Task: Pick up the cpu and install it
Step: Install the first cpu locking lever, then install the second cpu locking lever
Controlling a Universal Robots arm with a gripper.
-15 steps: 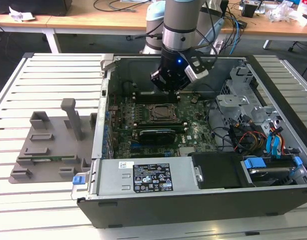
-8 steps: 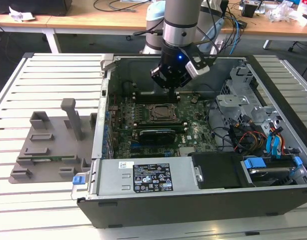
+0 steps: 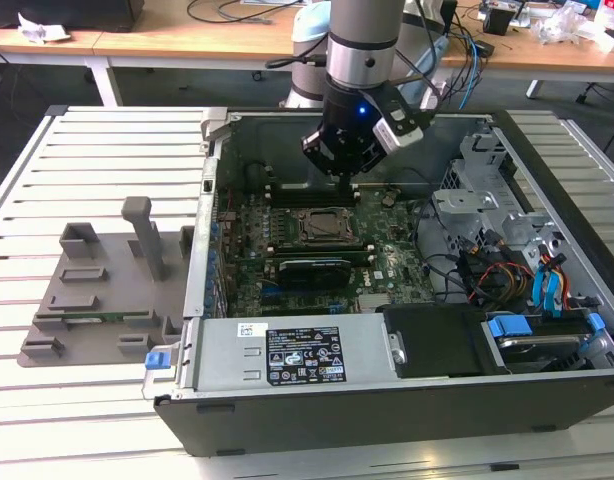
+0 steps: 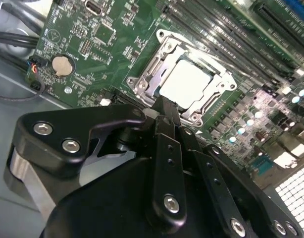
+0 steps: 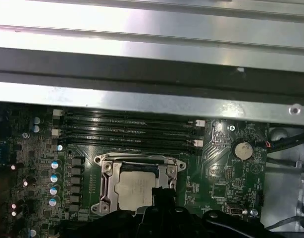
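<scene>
While the cpu (image 4: 190, 82) sits in its socket (image 5: 138, 184) w/ frame down, gripper (image 4: 165, 105) hangs just above, fingers pinched together, holding nothing. Install looks near done; any next move needs a gentle touch

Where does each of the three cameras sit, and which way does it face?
Exterior view: off the arm, raised, looking down on the open computer case and the arm's gripper.
Second wrist view: on the arm, looking past the gripper at the cpu in its socket.
First wrist view: on the arm, facing the motherboard; gripper overlaps the cpu.
Both wrist views share the cpu and the coin battery.
</scene>
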